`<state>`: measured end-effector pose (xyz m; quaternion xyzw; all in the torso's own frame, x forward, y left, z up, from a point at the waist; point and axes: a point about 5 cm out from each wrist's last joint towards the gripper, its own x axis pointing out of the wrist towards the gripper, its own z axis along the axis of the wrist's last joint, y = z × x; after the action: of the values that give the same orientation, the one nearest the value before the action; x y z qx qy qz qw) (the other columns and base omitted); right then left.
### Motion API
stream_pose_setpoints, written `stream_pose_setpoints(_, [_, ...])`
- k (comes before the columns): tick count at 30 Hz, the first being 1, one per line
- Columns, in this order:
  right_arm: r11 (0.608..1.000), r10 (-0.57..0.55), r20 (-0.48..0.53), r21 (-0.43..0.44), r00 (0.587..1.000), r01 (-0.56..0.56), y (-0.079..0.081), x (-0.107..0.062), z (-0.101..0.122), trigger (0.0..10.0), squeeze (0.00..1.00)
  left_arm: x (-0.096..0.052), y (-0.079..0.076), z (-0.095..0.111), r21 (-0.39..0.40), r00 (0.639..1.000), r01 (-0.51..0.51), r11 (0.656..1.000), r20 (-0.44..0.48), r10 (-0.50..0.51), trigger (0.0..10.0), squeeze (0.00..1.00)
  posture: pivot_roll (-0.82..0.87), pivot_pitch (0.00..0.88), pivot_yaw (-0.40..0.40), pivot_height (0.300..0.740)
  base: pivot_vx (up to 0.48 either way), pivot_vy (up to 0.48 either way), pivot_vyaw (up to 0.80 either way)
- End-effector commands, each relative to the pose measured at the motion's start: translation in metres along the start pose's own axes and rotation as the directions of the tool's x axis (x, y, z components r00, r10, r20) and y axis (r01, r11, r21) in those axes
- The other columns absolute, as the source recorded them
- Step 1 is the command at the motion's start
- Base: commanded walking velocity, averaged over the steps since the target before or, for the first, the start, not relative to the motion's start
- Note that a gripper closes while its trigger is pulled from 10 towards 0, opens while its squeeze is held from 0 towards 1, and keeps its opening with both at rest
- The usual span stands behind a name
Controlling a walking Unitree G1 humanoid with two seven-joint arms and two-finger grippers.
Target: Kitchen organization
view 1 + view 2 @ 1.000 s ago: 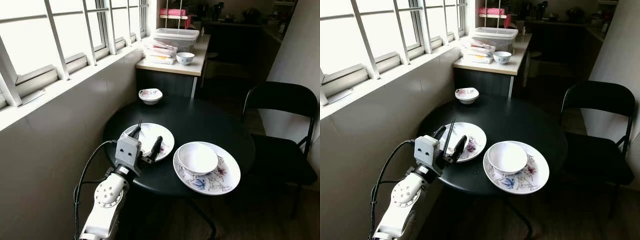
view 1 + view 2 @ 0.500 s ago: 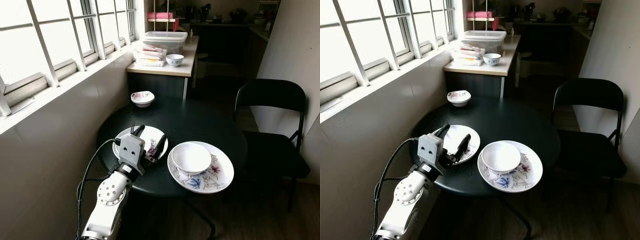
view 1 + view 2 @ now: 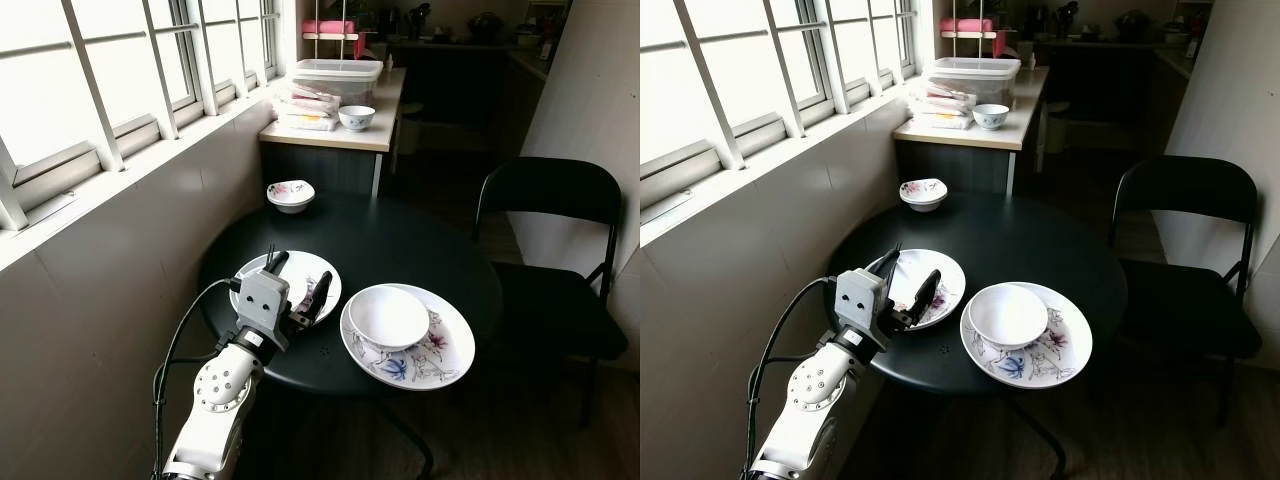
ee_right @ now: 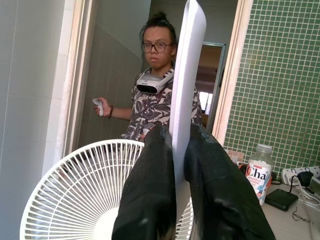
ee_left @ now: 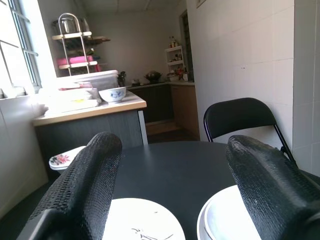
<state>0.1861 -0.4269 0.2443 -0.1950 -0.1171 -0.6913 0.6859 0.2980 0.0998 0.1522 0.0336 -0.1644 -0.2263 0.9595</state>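
over the floral plate (image 3: 300, 280), left gripper (image 3: 297, 288) spread; right gripper (image 4: 177, 165) pinches a white plate (image 4: 187, 75).

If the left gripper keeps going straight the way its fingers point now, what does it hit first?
Probably nothing soon: the left gripper hovers open above the floral plate, pointing level across the black table. The small bowl lies off-line; depth is uncertain.

A glossy glazed floral plate (image 3: 300, 273) lies under the left claw's textured, matt black fingers (image 5: 85, 195). Beyond it, the dark round table (image 3: 400, 240) looks smooth, with a dull sheen.
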Motion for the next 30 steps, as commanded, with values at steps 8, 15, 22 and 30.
stream_pose_setpoints(8, [0.999,0.025,0.002,0.023,1.0,-0.025,0.003,-0.001,0.003,0.0,0.0,0.001,-0.002,-0.002,-0.003,1.0,0.007,1.0,-0.005,-0.007,10.0,0.0,-0.03,0.0,-0.027,0.74,0.0,0.0,0.0])
stream_pose_setpoints(15, [0.998,0.057,0.002,0.035,0.998,-0.057,0.01,-0.006,0.004,0.0,0.0,0.001,-0.003,-0.003,-0.006,1.0,0.005,1.0,-0.004,-0.005,10.0,0.0,-0.03,0.0,-0.031,0.74,0.0,0.0,0.0])
stream_pose_setpoints(22, [0.996,0.08,0.002,0.051,0.997,-0.08,0.015,-0.012,0.005,0.0,0.0,0.001,-0.004,-0.003,-0.006,1.0,0.003,1.0,-0.003,-0.003,10.0,0.0,-0.03,0.0,-0.035,0.74,0.0,0.0,0.0])
stream_pose_setpoints(30, [0.97,0.211,0.06,0.11,0.976,-0.216,0.038,-0.044,0.026,0.0,0.0,0.002,-0.004,-0.003,-0.007,1.0,0.002,1.0,-0.003,-0.002,10.0,0.0,-0.03,0.0,-0.036,0.74,0.0,0.0,0.0])
